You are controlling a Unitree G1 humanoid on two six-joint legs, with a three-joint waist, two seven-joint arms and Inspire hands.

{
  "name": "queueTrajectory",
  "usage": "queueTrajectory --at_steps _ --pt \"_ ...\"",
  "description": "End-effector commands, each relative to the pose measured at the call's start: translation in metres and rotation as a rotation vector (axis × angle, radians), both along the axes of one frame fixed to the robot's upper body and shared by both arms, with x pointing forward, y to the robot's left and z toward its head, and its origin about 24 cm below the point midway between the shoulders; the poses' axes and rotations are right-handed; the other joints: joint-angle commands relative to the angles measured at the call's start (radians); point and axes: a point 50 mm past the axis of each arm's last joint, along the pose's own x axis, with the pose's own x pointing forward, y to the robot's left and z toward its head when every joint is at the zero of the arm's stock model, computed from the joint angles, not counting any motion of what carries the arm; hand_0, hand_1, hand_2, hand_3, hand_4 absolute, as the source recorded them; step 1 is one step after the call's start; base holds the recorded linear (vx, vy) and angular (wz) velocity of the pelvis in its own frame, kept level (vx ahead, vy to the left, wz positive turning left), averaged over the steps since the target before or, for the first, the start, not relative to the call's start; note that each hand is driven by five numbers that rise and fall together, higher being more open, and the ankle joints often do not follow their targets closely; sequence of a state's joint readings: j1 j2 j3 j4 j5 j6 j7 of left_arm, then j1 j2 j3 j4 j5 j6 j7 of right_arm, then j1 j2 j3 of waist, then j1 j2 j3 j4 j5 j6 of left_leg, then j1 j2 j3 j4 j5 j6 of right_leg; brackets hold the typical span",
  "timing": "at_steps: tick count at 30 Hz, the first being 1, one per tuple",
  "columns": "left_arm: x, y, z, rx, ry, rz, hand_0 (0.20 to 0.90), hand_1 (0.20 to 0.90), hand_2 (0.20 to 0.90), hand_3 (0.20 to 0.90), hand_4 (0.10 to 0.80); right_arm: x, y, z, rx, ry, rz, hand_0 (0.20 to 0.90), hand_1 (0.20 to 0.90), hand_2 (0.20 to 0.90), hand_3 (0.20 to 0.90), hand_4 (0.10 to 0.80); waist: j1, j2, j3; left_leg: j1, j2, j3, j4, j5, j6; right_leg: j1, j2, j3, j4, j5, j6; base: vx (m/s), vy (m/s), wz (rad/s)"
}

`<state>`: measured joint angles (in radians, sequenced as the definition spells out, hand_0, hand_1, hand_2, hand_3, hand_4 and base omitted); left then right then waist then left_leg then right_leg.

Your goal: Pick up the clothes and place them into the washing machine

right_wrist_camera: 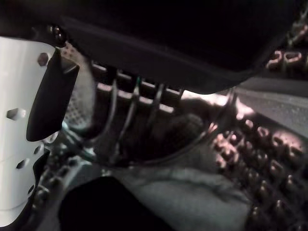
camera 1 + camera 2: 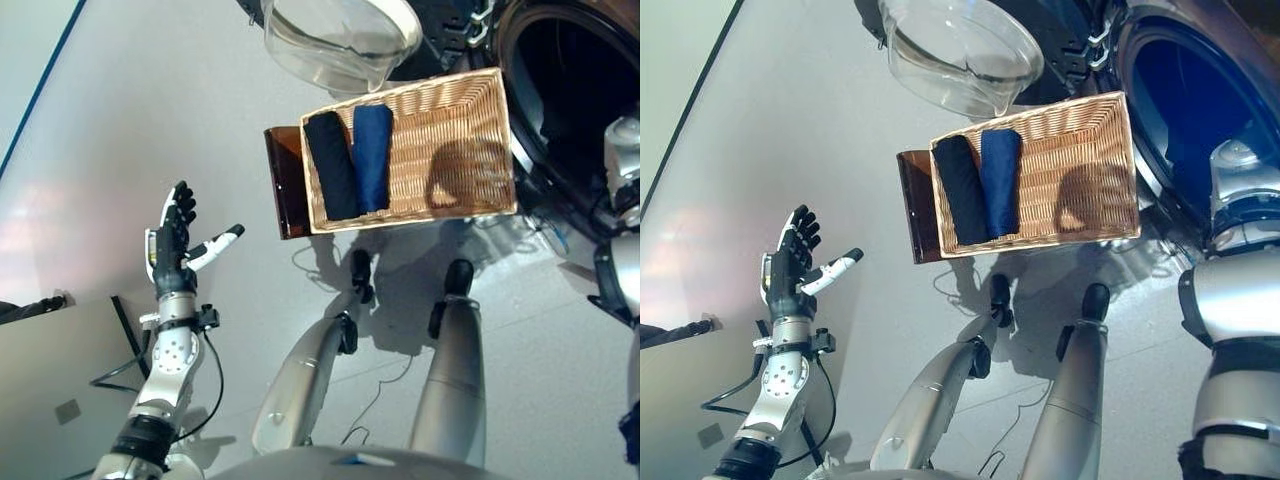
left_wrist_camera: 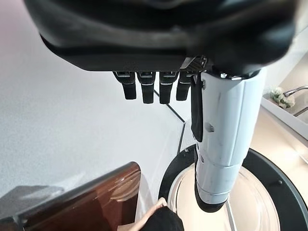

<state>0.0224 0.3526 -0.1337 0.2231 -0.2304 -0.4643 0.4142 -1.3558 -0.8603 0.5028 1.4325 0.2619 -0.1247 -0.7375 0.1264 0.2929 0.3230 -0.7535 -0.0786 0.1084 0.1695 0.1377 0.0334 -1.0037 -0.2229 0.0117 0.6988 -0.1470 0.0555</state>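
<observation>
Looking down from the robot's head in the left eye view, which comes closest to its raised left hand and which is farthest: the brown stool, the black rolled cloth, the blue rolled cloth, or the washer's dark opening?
From the left hand:
1. Brown stool, its edge showing left of the basket.
2. Black rolled cloth, at the basket's left end.
3. Blue rolled cloth, right beside the black one.
4. Washer's dark opening, upper right corner.

The right hand (image 1: 29, 110) is out of sight in both eye views, past the mouth of the washing machine (image 2: 1200, 110), and its wrist view is too dark to tell how its fingers stand or whether they hold anything. The machine's drum and its glass door (image 2: 960, 50) are cut off by the top edge. The brown stool (image 2: 285, 185) is mostly hidden under the basket (image 2: 450, 150), and the lower parts of the two rolled clothes (image 2: 348, 160) are hidden behind the basket's wall.
</observation>
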Motion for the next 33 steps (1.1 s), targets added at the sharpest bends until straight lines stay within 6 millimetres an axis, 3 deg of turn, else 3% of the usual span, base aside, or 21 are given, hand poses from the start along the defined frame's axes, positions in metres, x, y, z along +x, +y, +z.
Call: queueTrajectory --at_steps 1,8,11,13,16,19,21,24,26,27,33 --pt "-0.010 0.037 0.024 0.041 -0.119 0.119 0.900 0.900 0.900 0.900 0.800 -0.018 0.011 0.085 -0.173 -0.241 0.031 0.900 0.900 0.900 0.900 0.800 0.038 -0.025 -0.073 -0.004 0.030 -0.038 0.051 -0.114 -0.079 0.112 0.066 -0.044 -0.174 0.028 -0.049 0.000 0.000 0.00" --pt "-0.010 0.041 0.019 0.023 -0.103 0.135 0.900 0.900 0.900 0.900 0.800 -0.004 0.021 0.065 -0.081 -0.270 0.145 0.900 0.900 0.900 0.900 0.800 0.035 -0.033 -0.074 -0.002 0.030 -0.034 0.056 -0.119 -0.075 0.118 0.067 -0.046 -0.174 0.029 -0.048 0.000 0.000 0.00" --pt "-0.008 0.042 0.019 0.001 -0.109 0.138 0.900 0.900 0.900 0.900 0.800 0.012 0.037 0.038 0.021 -0.291 0.278 0.900 0.900 0.900 0.900 0.800 0.031 -0.040 -0.070 0.000 0.031 -0.032 0.059 -0.120 -0.073 0.126 0.068 -0.049 -0.182 0.035 -0.047 -0.005 0.027 -0.09" --pt "-0.008 0.044 0.018 0.004 -0.105 0.138 0.900 0.900 0.900 0.900 0.800 0.015 0.040 0.033 0.042 -0.296 0.297 0.900 0.900 0.900 0.900 0.800 0.031 -0.044 -0.072 0.002 0.030 -0.032 0.059 -0.121 -0.072 0.129 0.068 -0.050 -0.185 0.035 -0.047 -0.001 0.008 -0.03" --pt "-0.007 0.046 0.019 -0.011 -0.112 0.134 0.900 0.900 0.900 0.900 0.800 0.031 0.064 -0.004 0.117 -0.264 0.439 0.900 0.900 0.900 0.900 0.800 0.029 -0.053 -0.071 0.005 0.033 -0.032 0.062 -0.122 -0.070 0.136 0.069 -0.056 -0.189 0.041 -0.048 -0.002 0.009 -0.01" --pt "-0.007 0.049 0.020 -0.019 -0.121 0.145 0.900 0.900 0.900 0.900 0.800 0.035 0.078 -0.021 0.151 -0.285 0.502 0.900 0.900 0.900 0.900 0.800 0.027 -0.061 -0.071 0.003 0.033 -0.034 0.067 -0.123 -0.068 0.142 0.070 -0.059 -0.192 0.045 -0.048 -0.010 0.008 -0.04" --pt "-0.007 0.051 0.019 -0.017 -0.125 0.164 0.900 0.900 0.900 0.900 0.800 0.032 0.092 -0.034 0.133 -0.328 0.536 0.900 0.900 0.900 0.900 0.800 0.026 -0.066 -0.070 0.005 0.034 -0.036 0.063 -0.119 -0.066 0.148 0.072 -0.063 -0.202 0.050 -0.046 -0.012 0.005 -0.06" --pt "-0.004 0.050 0.018 -0.011 -0.126 0.175 0.900 0.900 0.900 0.900 0.800 0.028 0.094 -0.060 0.185 -0.330 0.568 0.900 0.900 0.900 0.900 0.800 0.021 -0.077 -0.068 0.015 0.033 -0.042 0.059 -0.119 -0.064 0.163 0.067 -0.071 -0.208 0.049 -0.043 -0.043 0.002 0.00" --pt "-0.004 0.053 0.021 -0.008 -0.138 0.190 0.900 0.900 0.900 0.900 0.800 0.028 0.099 -0.075 0.230 -0.310 0.607 0.900 0.900 0.900 0.900 0.800 0.020 -0.086 -0.060 0.008 0.039 -0.035 0.053 -0.089 -0.057 0.164 0.069 -0.087 -0.224 0.085 -0.049 -0.066 -0.003 0.06" --pt "-0.005 0.054 0.020 -0.010 -0.136 0.197 0.900 0.900 0.900 0.900 0.800 0.027 0.102 -0.083 0.255 -0.310 0.622 0.900 0.900 0.900 0.900 0.800 0.017 -0.096 -0.066 0.022 0.035 -0.045 0.052 -0.114 -0.062 0.176 0.069 -0.081 -0.224 0.060 -0.042 0.104 -0.013 0.11" --pt "-0.005 0.054 0.017 -0.034 -0.132 0.209 0.900 0.900 0.900 0.900 0.800 0.018 0.128 -0.136 0.392 -0.273 0.721 0.900 0.900 0.900 0.900 0.800 0.003 -0.134 -0.063 0.042 0.034 -0.052 0.048 -0.122 -0.057 0.215 0.068 -0.091 -0.257 0.072 -0.037 0.021 -0.002 0.01"
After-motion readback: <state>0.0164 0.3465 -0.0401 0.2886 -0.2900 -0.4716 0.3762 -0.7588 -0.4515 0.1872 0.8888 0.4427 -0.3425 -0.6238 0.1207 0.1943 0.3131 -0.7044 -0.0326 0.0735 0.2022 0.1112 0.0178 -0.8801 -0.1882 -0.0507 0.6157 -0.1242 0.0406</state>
